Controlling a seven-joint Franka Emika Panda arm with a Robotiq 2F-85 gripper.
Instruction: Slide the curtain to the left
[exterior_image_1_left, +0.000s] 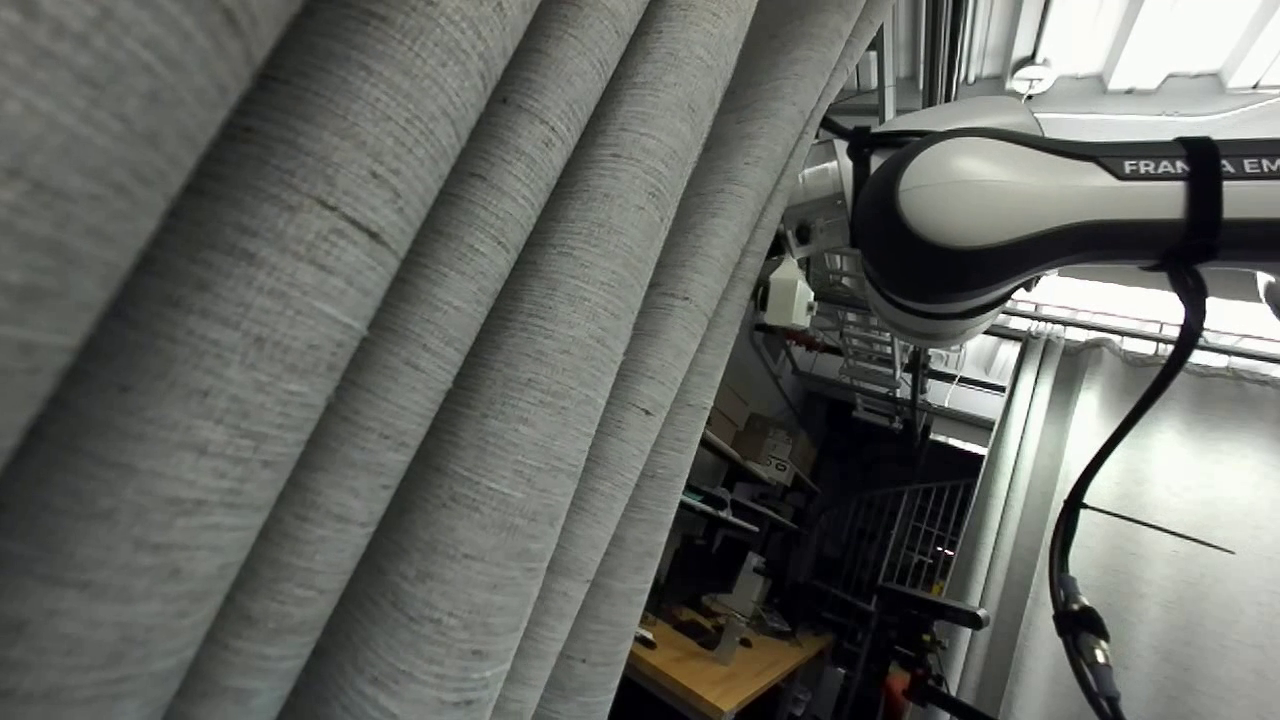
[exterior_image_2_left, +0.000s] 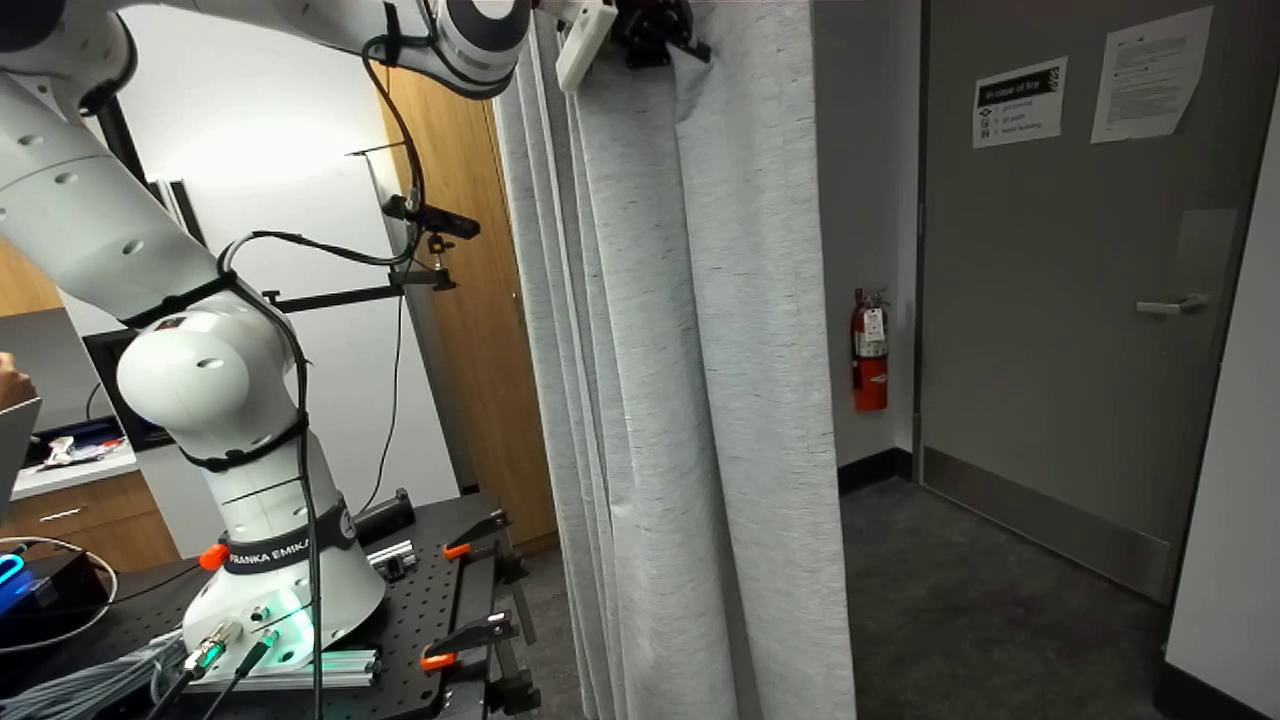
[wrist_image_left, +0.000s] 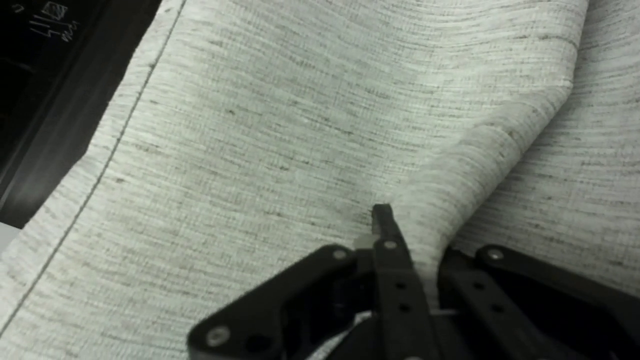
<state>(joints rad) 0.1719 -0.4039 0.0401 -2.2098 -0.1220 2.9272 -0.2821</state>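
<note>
The large grey woven curtain (exterior_image_1_left: 450, 350) hangs in broad folds and fills the left half of an exterior view, slanted across it. It also hangs in an exterior view (exterior_image_2_left: 640, 350), to the right of the arm, with its free edge on the right. My gripper (exterior_image_2_left: 680, 45) is at the top of that view, against the curtain's upper part, with the cloth puckered below it. In the wrist view the gripper (wrist_image_left: 415, 237) is closed on a pinched fold of the curtain (wrist_image_left: 215, 175). The fold runs between the two fingers, and the right fingertip is hidden behind the cloth.
A grey door (exterior_image_2_left: 1060, 350) and a red fire extinguisher (exterior_image_2_left: 870, 375) stand right of the curtain. The arm's base sits on a black perforated table (exterior_image_2_left: 425, 590) with clamps. A loose cable (exterior_image_1_left: 1120, 440) hangs from the arm. A wooden desk (exterior_image_1_left: 715, 685) stands behind.
</note>
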